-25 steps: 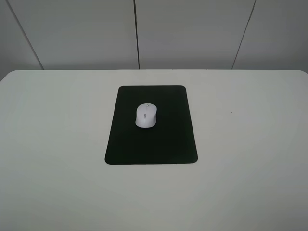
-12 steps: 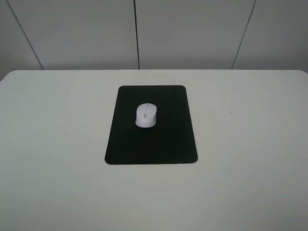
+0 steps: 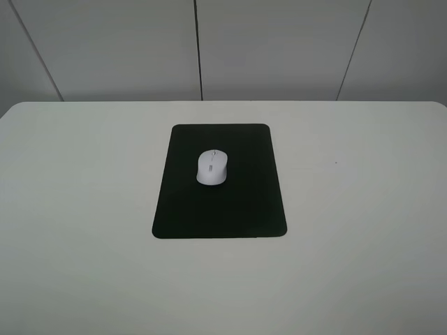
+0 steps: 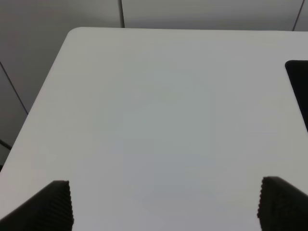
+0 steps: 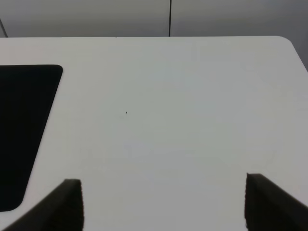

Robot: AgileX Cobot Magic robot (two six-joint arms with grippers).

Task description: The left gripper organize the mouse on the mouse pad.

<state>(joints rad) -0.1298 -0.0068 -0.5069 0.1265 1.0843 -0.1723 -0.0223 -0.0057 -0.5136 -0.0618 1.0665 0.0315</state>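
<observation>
The white mouse point(image 3: 211, 167) rests on the black mouse pad point(image 3: 230, 209), in the pad's far half, near the middle of the white table point(image 3: 84, 209). Neither arm shows in the exterior high view. In the left wrist view my left gripper point(image 4: 163, 204) stands open over bare table, its two black fingertips point(image 4: 55, 207) wide apart with nothing between them; a corner of the mouse pad point(image 4: 299, 86) shows at the frame's edge. My right gripper point(image 5: 163, 202) is open too, above bare table, with the mouse pad point(image 5: 24, 130) off to one side. The mouse is out of both wrist views.
The white table point(image 4: 159, 110) has rounded far corners and ends at a grey panelled wall point(image 3: 279, 49) behind it. A tiny dark speck point(image 3: 336, 163) marks the tabletop to the right of the pad.
</observation>
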